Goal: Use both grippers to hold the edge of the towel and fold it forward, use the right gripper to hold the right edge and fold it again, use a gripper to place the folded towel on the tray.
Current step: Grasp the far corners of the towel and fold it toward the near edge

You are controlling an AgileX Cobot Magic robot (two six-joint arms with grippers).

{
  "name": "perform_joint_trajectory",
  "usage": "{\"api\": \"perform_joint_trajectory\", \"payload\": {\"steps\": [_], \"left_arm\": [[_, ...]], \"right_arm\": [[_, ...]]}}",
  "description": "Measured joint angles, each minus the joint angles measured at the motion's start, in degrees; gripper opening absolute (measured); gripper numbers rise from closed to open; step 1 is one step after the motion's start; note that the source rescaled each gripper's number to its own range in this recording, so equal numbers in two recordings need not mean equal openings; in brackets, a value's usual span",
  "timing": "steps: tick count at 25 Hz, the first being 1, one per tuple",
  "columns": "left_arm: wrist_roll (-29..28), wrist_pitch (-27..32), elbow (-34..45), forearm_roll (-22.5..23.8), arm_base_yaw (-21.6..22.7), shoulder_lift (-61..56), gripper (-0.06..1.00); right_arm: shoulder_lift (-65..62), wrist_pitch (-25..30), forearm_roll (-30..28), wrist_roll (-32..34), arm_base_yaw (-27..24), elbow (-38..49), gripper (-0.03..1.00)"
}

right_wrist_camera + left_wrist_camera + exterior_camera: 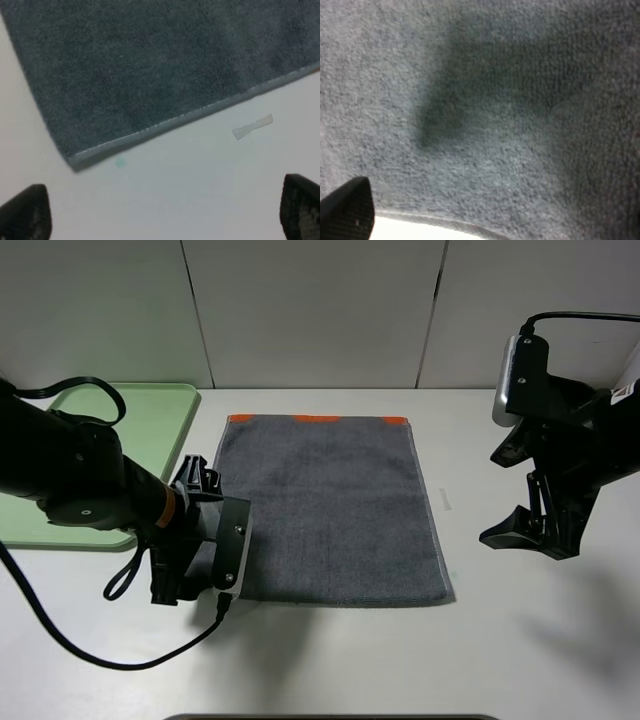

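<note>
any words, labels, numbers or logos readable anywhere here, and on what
No text can be read in any view.
Small white sticker on the right arm: any print on it is too small to read.
Strip of tape on the table beside the towel: blank.
Towel: no tag or print visible.
Tray: no marking visible.

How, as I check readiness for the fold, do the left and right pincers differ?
The left pincer is over the towel's near left corner, the right pincer over the table beside its right edge. The left sits close to the cloth, the right higher. Both are open, empty.
</note>
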Motion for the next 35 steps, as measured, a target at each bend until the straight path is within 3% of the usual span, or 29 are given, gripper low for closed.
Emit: {"api": "perform_joint_trajectory", "payload": {"steps": [8, 11, 16, 28, 35], "left_arm": [[0.9, 1.7, 0.0, 0.0, 0.0, 0.0, 0.97], [1.0, 1.7, 0.0, 0.0, 0.0, 0.0, 0.97], [1.1, 1.6, 0.0, 0.0, 0.0, 0.0, 0.97], [1.1, 1.6, 0.0, 0.0, 0.0, 0.0, 0.97], [1.1, 1.6, 0.0, 0.0, 0.0, 0.0, 0.97]], "right_arm": [[0.0, 0.9, 2.9, 0.0, 1.1, 0.0, 1.0], [0.0, -0.1, 2.9, 0.0, 5.2, 0.0, 1.0], [0.2, -7.7, 3.3, 0.1, 12.5, 0.0, 1.0], [13.9, -10.7, 4.6, 2.6, 13.2, 0.0, 1.0], [21.1, -15.1, 5.5, 2.6, 16.6, 0.0, 1.0]]}}
